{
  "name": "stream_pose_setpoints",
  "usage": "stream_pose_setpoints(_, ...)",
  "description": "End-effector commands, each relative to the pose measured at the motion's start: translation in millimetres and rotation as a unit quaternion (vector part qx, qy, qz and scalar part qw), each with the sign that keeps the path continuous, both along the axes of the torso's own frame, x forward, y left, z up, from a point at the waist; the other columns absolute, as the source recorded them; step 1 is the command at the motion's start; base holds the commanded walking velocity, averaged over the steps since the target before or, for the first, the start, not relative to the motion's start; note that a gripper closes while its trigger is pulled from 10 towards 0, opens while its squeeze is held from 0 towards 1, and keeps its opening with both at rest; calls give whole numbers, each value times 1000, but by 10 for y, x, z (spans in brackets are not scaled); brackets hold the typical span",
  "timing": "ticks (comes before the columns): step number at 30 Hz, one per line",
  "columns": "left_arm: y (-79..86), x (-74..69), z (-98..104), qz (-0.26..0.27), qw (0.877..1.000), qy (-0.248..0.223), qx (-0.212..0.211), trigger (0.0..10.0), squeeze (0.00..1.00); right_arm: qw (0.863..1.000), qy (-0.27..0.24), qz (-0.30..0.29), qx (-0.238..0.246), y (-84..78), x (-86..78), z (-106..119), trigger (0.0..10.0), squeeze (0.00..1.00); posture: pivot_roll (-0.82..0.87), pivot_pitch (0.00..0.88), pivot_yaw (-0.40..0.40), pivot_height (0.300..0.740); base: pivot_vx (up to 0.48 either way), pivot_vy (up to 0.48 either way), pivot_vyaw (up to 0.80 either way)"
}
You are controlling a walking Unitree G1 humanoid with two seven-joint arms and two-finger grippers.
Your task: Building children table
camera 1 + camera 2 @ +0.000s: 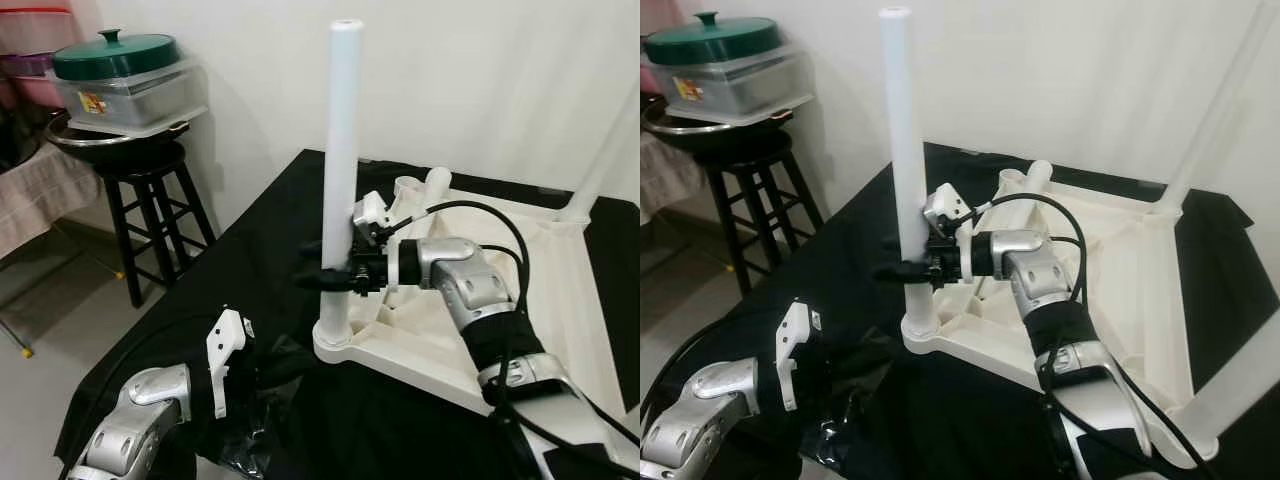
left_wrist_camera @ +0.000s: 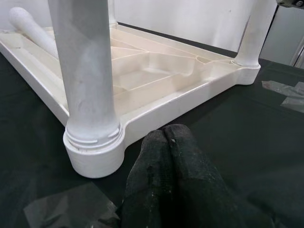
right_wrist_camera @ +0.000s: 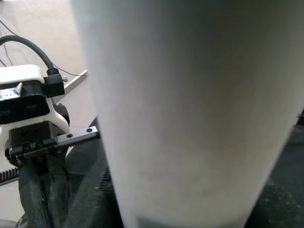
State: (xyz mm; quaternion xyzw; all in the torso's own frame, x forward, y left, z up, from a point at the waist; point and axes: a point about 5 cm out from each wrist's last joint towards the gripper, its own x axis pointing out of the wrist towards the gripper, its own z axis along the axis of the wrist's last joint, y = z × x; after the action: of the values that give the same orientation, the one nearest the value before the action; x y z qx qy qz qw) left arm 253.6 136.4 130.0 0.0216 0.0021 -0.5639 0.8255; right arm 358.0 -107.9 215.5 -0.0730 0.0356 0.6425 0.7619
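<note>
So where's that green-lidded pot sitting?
The green-lidded pot sits on a dark wooden stool at far left, beside the black-covered table.

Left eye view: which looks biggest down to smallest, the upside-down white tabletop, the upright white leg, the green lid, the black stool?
1. tabletop
2. upright leg
3. black stool
4. green lid
Stool and lid sit farther back, so they only look smaller.

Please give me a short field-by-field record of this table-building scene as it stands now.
table top: white, upside down on a black cloth
near-corner leg: upright in its socket
loose leg: lying on the table top
right pincer: closed around the upright leg low down
left pincer: fingers together, low over the cloth near that corner
background: stool bearing a green-lidded pot
</note>
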Motion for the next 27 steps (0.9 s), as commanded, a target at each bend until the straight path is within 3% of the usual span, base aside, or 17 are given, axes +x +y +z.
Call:
stream_pose_setpoints(1, 3, -11, 16, -1, 1000, -1, -1, 10000, 0, 999, 23, 23, -1, 16, -29, -104, 0, 0, -17, 0, -44, 740, 0, 0, 0)
stream_pose_setpoints(5, 7, -22, 15, -2, 1000, 1, -1, 10000, 0, 999, 41, 11, 19, -45, -71, -253, 0, 0, -25, 0, -38, 740, 0, 0, 0)
stream_pose_setpoints(6, 10, -30, 17, -3, 1000, 1, -2, 10000, 0, 998, 44, -31, 36, -93, -115, -367, 0, 0, -31, 0, -34, 740, 0, 0, 0)
stream_pose_setpoints(12, 20, -36, 18, -3, 1000, 1, -2, 10000, 0, 995, 45, -76, 39, -95, -210, -529, 0, 0, -39, 0, -34, 740, 0, 0, 0)
stream_pose_setpoints(13, 28, -38, 19, -3, 1000, 1, -2, 10000, 0, 990, 56, -123, 38, -37, -271, -645, 0, 0, -44, 0, -45, 740, 0, 0, 0)
stream_pose_setpoints(14, 43, -37, 22, -3, 1000, 2, -1, 10000, 0, 964, 54, -261, 14, 23, -253, -749, 0, 0, -37, 0, -47, 740, 0, 0, 0)
stream_pose_setpoints(15, 43, -37, 22, -3, 1000, 2, -1, 10000, 0, 964, 54, -261, 14, 23, -253, -749, 0, 0, -37, 0, -47, 740, 0, 0, 0)
stream_pose_setpoints(16, 67, -37, 21, -3, 1000, 2, 0, 10000, 0, 906, 90, -412, 37, 67, -323, -786, 0, 0, -62, 0, -34, 740, 0, 0, 0)
stream_pose_setpoints(17, 67, -37, 21, -3, 1000, 2, 0, 10000, 0, 906, 90, -412, 37, 67, -323, -786, 0, 0, -62, 0, -34, 740, 0, 0, 0)
stream_pose_setpoints(18, 81, -32, 20, -3, 1000, 3, 1, 10000, 0, 881, 101, -463, 19, 170, -486, -835, 0, 0, -71, 0, -27, 740, 0, 0, 0)
stream_pose_setpoints(19, 86, -24, 13, -4, 1000, 4, 2, 10000, 0, 877, 65, -477, -1, 191, -542, -765, 0, 0, -77, 0, -21, 740, 0, 0, 0)
stream_pose_setpoints(22, 70, -9, 2, -5, 1000, 5, 4, 10000, 0, 881, 51, -469, -22, 154, -505, -768, 0, 0, -56, 0, -40, 740, 0, 0, 0)
stream_pose_setpoints(27, 61, -1, -2, -4, 1000, 4, 7, 10000, 0, 880, 60, -470, -36, 151, -486, -829, 0, 0, -51, 0, -45, 740, 0, 0, 0)
